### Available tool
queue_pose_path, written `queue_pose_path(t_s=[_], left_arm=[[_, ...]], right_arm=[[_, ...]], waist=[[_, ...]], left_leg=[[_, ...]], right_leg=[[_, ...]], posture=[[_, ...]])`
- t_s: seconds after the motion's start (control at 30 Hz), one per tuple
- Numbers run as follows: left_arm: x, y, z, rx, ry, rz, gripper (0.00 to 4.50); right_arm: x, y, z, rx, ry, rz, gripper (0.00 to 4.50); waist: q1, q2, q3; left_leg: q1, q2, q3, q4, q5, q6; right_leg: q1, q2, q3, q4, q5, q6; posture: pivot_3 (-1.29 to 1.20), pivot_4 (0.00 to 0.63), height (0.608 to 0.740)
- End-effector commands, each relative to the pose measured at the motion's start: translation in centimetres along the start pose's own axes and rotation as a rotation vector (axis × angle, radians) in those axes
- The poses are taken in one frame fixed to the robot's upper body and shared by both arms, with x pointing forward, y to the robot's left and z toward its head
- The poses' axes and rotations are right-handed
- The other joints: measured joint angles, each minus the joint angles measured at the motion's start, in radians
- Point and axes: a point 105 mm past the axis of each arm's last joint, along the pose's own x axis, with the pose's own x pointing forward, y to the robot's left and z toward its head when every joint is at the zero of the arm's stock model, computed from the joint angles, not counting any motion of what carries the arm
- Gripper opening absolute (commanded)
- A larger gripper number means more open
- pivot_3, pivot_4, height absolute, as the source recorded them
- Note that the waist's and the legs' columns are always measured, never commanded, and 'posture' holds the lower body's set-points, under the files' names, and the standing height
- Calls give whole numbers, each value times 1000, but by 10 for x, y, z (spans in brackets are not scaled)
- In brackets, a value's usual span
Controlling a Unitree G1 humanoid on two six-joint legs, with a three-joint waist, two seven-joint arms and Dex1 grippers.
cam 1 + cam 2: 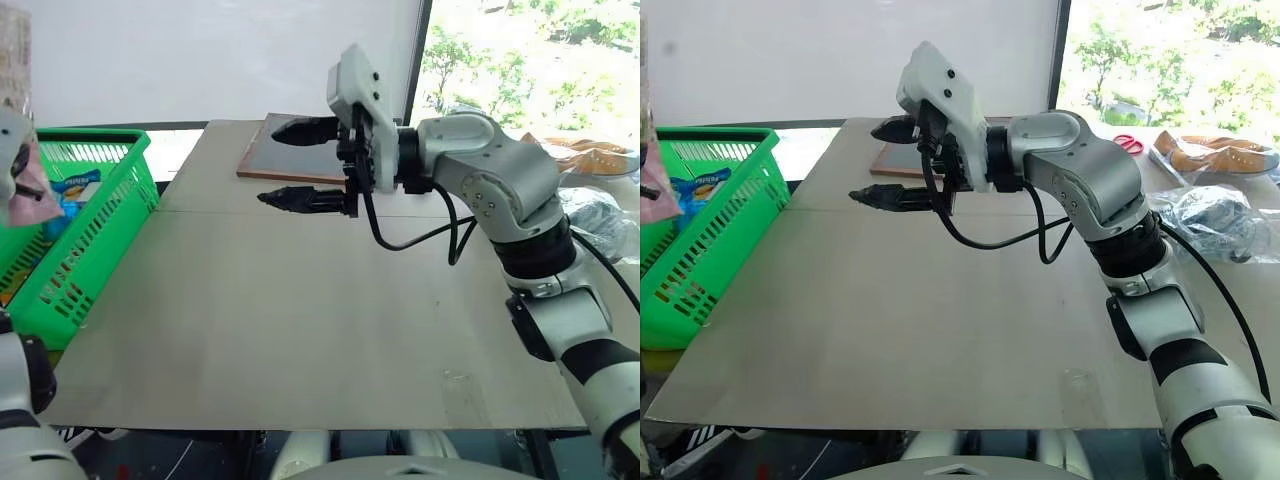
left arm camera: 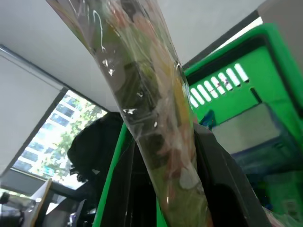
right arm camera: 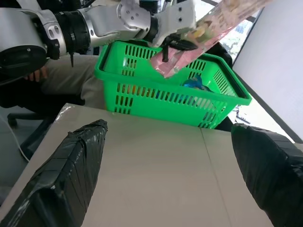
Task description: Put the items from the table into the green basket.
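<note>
My left gripper (image 3: 171, 46) is shut on the long clear plastic bag with the pink end and printed pictures. It holds the bag tilted over the green basket (image 3: 165, 97), clear of the rim. The left wrist view has the bag (image 2: 151, 118) between the two fingers, with the basket (image 2: 265, 71) behind it. The basket (image 1: 95, 230) stands at the left edge of the table (image 1: 300, 320). A blue and white item (image 1: 75, 190) lies inside it. My right gripper (image 1: 268, 166) hangs open and empty above the middle of the table, pointing toward the basket.
A dark flat board (image 1: 290, 158) with a brown rim lies at the far side of the table. Red scissors (image 1: 1128, 143), shoes (image 1: 1210, 155) and a crumpled plastic bag (image 1: 1220, 220) lie on the right. A person (image 3: 61, 80) sits behind the basket.
</note>
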Motion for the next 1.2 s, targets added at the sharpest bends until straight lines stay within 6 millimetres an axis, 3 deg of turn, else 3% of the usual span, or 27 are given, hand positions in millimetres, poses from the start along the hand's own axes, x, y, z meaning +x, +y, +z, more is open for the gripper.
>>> queue_pose_path(t_s=[0.03,0.2,0.3,0.4,0.47,0.6,0.7,0.77,0.83,0.87,0.9,0.93,1.0,1.1,1.2], left_arm=[[-5,18,-6,43,8,68,728],[-5,-6,-44,59,131,15,728],[-5,-19,-54,-27,144,-10,1610],[-2,-21,-51,-20,132,41,3058],[1,-23,-40,-14,82,62,3926],[7,-26,13,-70,-145,137,3926],[2,-45,64,-263,-315,165,3926],[-13,-74,109,-325,-475,84,3926],[-45,-134,169,-581,-638,-211,3926],[-60,-151,186,-664,-670,-324,3926],[-82,-181,202,-675,-710,-478,4199],[-94,-205,205,-672,-688,-583,4456],[-118,-249,197,-631,-614,-783,4480],[-144,-276,182,-600,-564,-959,4480],[-154,-282,166,-578,-521,-1020,4480]], right_arm=[[-5,-4,23,-16,-58,-34,4500],[-8,-5,30,-9,-92,-68,4500],[-9,-6,30,2,-93,-96,4500],[-15,-8,30,22,-109,-128,4500],[-21,-10,30,19,-125,-147,4500],[-38,-12,29,22,-156,-189,4500],[-53,-15,16,17,-138,-256,4500],[-65,-18,4,24,-111,-323,4500],[-86,-21,-18,48,-70,-419,4500],[-93,-21,-24,56,-55,-445,4500],[-106,-19,-39,46,-2,-488,4500],[-117,-16,-51,46,37,-514,4500],[-143,-7,-75,63,139,-580,4500],[-178,5,-100,84,276,-663,4500],[-209,19,-111,138,332,-747,4500]], waist=[[-1,0,0],[-7,0,0],[-13,0,0],[-20,-1,-1],[-25,-3,-2],[-20,-3,-3],[-18,-4,-4],[-24,-4,-5],[-20,-4,-6],[-17,-5,-6],[-19,-5,-6],[-22,-5,-7],[-35,-1,-9],[-66,8,-9],[-76,11,-7]], left_leg=[[0,0,0,0,0,0],[0,2,0,0,2,-3],[0,2,0,-1,2,-3],[0,2,0,-1,2,-2],[0,2,0,-1,2,-2],[0,0,-1,-1,1,-3],[0,0,-1,-1,1,-2],[0,0,0,-1,1,-2],[0,0,0,-1,2,-2],[0,0,0,0,1,-1],[0,0,0,0,1,0],[0,0,0,1,0,1],[1,0,2,1,0,2],[3,3,6,0,0,2],[6,8,8,0,-1,4]], right_leg=[[0,0,0,0,0,0],[0,0,-2,2,0,0],[0,0,-2,2,0,-1],[0,0,-2,2,1,-1],[0,0,-2,2,1,-2],[1,-3,-4,2,1,-1],[1,-4,-4,2,1,-1],[1,-4,-3,2,1,-1],[1,-4,-3,2,1,-1],[2,-4,-3,2,1,-1],[2,-4,-3,1,1,-1],[3,-4,-3,1,1,-1],[3,-4,-1,1,1,-1],[3,0,4,0,1,-1],[3,6,5,2,-1,-5]], posture=[[70,0,740],[42,0,740],[32,0,740],[32,0,740],[34,0,740],[41,0,740],[49,0,740],[53,0,740],[41,0,740],[28,0,740],[10,0,740],[-3,0,740],[-13,0,740],[-54,0,740],[-75,0,740]])
